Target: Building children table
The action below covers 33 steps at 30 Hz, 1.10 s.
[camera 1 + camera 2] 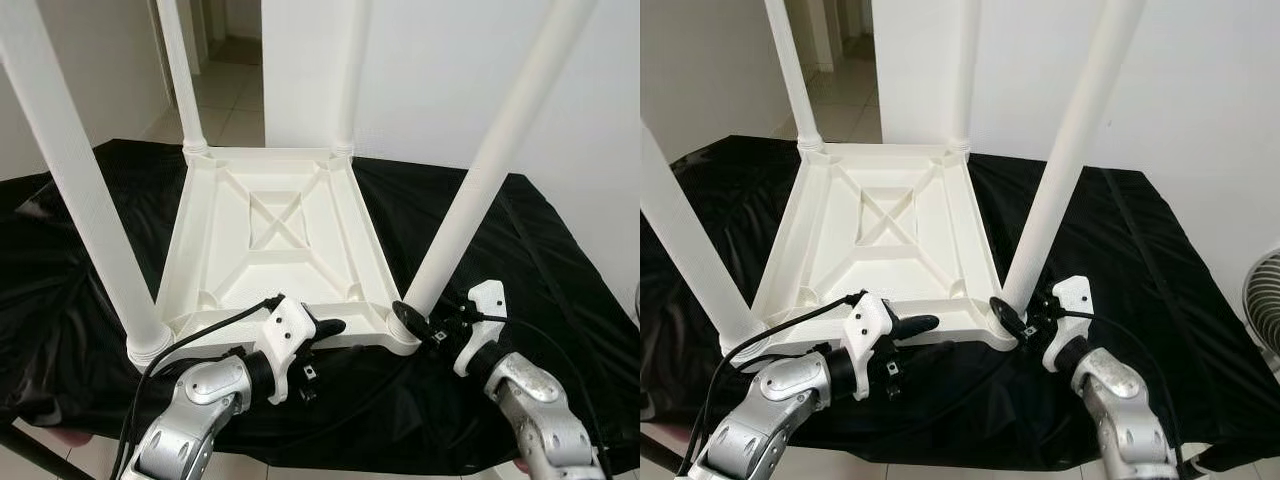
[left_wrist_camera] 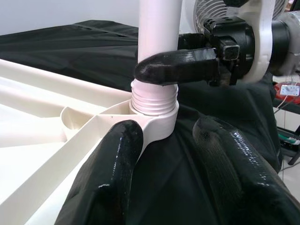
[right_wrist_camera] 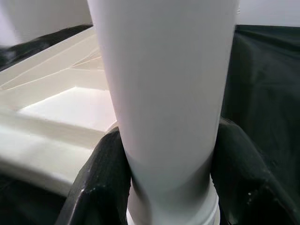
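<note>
While the upturned children's table (image 1: 270, 240) lies on the black-draped table (image 1: 560, 260), the right gripper (image 1: 418, 322) clasps the near-right leg (image 1: 470, 190) at its base; leg upright, pointing twelve o'clock; the left gripper (image 1: 325, 328) hangs released at nine o'clock of that socket.

I noted a surface draped in black cloth (image 1: 520, 250); 1 white children's table (image 1: 270, 240) lay upside down on it, 4 legs up.
</note>
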Motion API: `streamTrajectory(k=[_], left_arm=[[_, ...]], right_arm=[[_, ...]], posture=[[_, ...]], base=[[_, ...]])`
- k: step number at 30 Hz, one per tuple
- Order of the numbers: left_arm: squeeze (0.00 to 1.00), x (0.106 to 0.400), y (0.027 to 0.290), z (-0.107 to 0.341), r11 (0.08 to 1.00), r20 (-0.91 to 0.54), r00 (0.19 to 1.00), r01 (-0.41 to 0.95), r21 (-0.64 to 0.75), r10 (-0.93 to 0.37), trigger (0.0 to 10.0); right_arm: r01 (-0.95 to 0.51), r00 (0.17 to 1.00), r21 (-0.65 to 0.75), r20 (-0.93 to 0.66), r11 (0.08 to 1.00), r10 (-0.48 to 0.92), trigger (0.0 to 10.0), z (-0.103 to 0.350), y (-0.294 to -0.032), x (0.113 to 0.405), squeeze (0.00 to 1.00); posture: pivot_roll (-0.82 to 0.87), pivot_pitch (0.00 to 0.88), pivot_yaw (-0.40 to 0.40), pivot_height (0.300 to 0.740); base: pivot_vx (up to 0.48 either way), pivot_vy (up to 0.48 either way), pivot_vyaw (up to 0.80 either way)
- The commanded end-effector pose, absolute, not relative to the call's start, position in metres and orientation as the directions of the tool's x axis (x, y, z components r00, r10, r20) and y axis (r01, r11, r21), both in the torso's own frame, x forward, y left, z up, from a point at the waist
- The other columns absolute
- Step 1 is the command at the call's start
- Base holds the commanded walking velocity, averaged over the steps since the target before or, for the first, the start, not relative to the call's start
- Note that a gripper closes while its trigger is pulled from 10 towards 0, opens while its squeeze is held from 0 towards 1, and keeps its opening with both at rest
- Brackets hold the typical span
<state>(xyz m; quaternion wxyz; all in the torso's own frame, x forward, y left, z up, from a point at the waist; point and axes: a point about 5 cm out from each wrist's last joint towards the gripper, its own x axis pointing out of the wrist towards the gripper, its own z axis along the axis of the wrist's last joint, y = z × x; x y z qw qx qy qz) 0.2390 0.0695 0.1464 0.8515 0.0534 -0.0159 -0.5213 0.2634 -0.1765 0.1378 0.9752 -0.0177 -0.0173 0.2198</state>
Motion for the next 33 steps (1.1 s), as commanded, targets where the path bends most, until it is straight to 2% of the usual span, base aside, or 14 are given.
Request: streamTrajectory(k=[1,2,6,7,12,14,18,22,23,24,25,28,29,33], left_arm=[[0.00,0.239,0.068,0.145,0.472,-0.026,0.476,0.877,0.095,-0.879,10.0],[0.00,0.239,0.068,0.145,0.472,-0.026,0.476,0.877,0.095,-0.879,10.0],[0.00,0.238,0.067,0.145,0.472,-0.024,0.476,0.877,0.092,-0.879,10.0],[0.00,0.238,0.067,0.145,0.471,-0.023,0.475,0.877,0.090,-0.880,10.0],[0.00,0.238,0.067,0.146,0.470,-0.023,0.474,0.878,0.090,-0.880,10.0],[0.00,0.239,0.067,0.146,0.470,-0.023,0.474,0.878,0.090,-0.880,10.0],[0.00,0.240,0.067,0.146,0.471,-0.021,0.475,0.877,0.092,-0.880,10.0],[0.00,0.241,0.067,0.148,0.472,-0.018,0.475,0.877,0.093,-0.880,10.0],[0.00,0.241,0.067,0.148,0.472,-0.018,0.476,0.876,0.094,-0.879,10.0],[0.00,0.241,0.067,0.148,0.472,-0.018,0.476,0.876,0.094,-0.879,10.0],[0.00,0.241,0.067,0.148,0.472,-0.017,0.476,0.876,0.094,-0.879,10.0],[0.00,0.242,0.067,0.149,0.474,-0.016,0.478,0.875,0.096,-0.878,10.0],[0.00,0.242,0.067,0.149,0.474,-0.015,0.478,0.875,0.096,-0.878,10.0],[0.00,0.242,0.067,0.149,0.475,-0.015,0.478,0.875,0.097,-0.878,10.0]], right_arm=[[-0.266,0.963,-0.016,-0.044,0.964,0.265,0.0,0.127,-0.180,0.263,0.00],[-0.266,0.963,-0.016,-0.044,0.964,0.265,0.0,0.127,-0.180,0.263,0.00],[-0.109,0.992,-0.020,-0.065,0.994,0.107,0.0,0.125,-0.176,0.265,0.00],[-0.008,0.996,-0.051,-0.088,0.999,0.004,0.0,0.123,-0.177,0.267,0.00],[0.052,0.994,-0.046,-0.098,0.998,-0.056,0.0,0.123,-0.177,0.268,0.00],[0.126,0.984,-0.032,-0.120,0.991,-0.129,0.0,0.121,-0.174,0.268,0.00],[0.161,0.978,-0.004,-0.137,0.987,-0.160,0.0,0.120,-0.162,0.268,0.00],[0.111,0.986,0.035,-0.128,0.993,-0.106,0.0,0.125,-0.148,0.270,0.00],[0.094,0.988,0.048,-0.127,0.994,-0.087,4.9,0.126,-0.146,0.271,0.00],[0.094,0.988,0.048,-0.127,0.994,-0.087,4.9,0.126,-0.146,0.271,0.00],[0.070,0.991,0.047,-0.118,0.996,-0.064,10.0,0.128,-0.143,0.272,0.00],[0.024,0.994,0.068,-0.107,0.997,-0.017,10.0,0.129,-0.139,0.273,0.00],[0.016,0.995,0.070,-0.098,0.997,-0.009,10.0,0.131,-0.138,0.273,1.00],[-0.022,0.997,0.074,-0.072,0.997,0.027,10.0,0.135,-0.139,0.274,1.00]], posture=[[-0.03,0.039,-0.054,0.740],[-0.03,0.039,-0.054,0.740],[-0.03,0.040,-0.054,0.740],[-0.03,0.040,-0.054,0.740],[-0.03,0.041,-0.052,0.740],[-0.02,0.043,-0.049,0.740],[-0.03,0.043,-0.048,0.740],[-0.02,0.047,-0.044,0.740],[-0.02,0.047,-0.044,0.740],[-0.02,0.047,-0.044,0.740],[-0.02,0.049,-0.043,0.740],[-0.02,0.047,-0.044,0.740],[-0.02,0.048,-0.044,0.740],[-0.02,0.048,-0.045,0.740]], base=[[0.000,0.000,0.00],[0.000,0.000,0.00],[0.000,0.000,0.00],[0.000,0.000,0.00],[0.000,0.000,0.00],[0.000,0.000,0.00],[0.000,0.000,0.00],[0.000,0.000,0.00],[0.000,0.000,0.00],[0.000,0.000,0.00],[0.000,0.000,0.00],[0.000,0.000,0.00],[0.000,0.000,0.00],[0.000,0.000,0.00]])
